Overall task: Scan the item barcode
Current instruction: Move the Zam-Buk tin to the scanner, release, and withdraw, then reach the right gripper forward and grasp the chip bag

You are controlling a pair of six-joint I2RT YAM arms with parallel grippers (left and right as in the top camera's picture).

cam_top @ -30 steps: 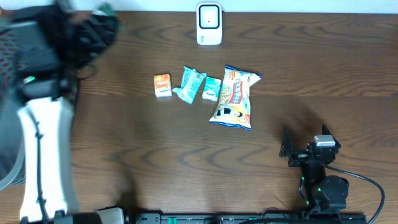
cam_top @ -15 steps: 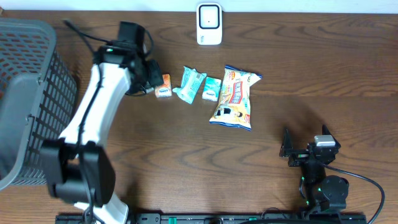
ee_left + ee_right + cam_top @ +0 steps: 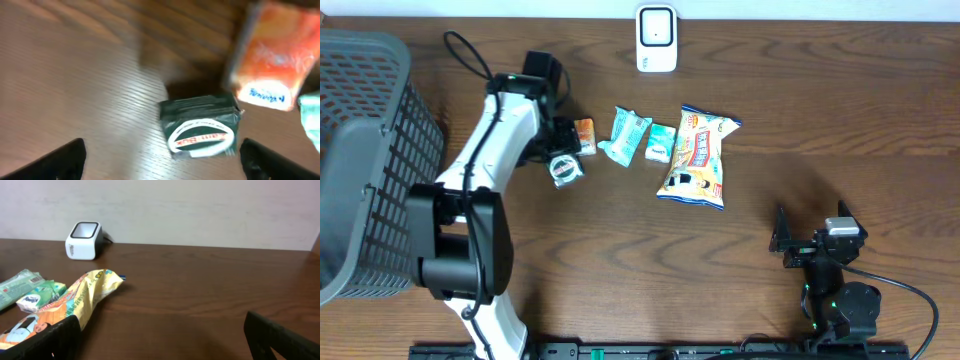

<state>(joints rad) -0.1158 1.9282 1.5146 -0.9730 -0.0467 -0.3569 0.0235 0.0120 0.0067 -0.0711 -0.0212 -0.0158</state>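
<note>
My left hand point(image 3: 162, 159) is open. Its two black fingertips point(image 3: 56, 161) stand wide apart at the lower corners of the left wrist view and touch nothing.

The small dark green packet with a white oval label point(image 3: 200, 131) is in the air just above the dark brown wooden desk point(image 3: 620, 260), label side up, in the gap between these fingertips and clear of both. In the overhead view it appears just below the small orange box point(image 3: 584, 131), close to it but apart.

To the right of the orange box, two teal wrapped packets point(image 3: 627, 135) lie side by side. Next comes the yellow snack bag point(image 3: 698, 157), which touches the nearer teal packet.

The white barcode scanner point(image 3: 656, 38) stands at the far edge of the desk, well apart from the dark green packet. The grey mesh basket point(image 3: 360, 150) occupies the left end of the desk.

My right hand point(image 3: 810, 238) is open and empty, and rests near the front right of the desk, apart from all items
</note>
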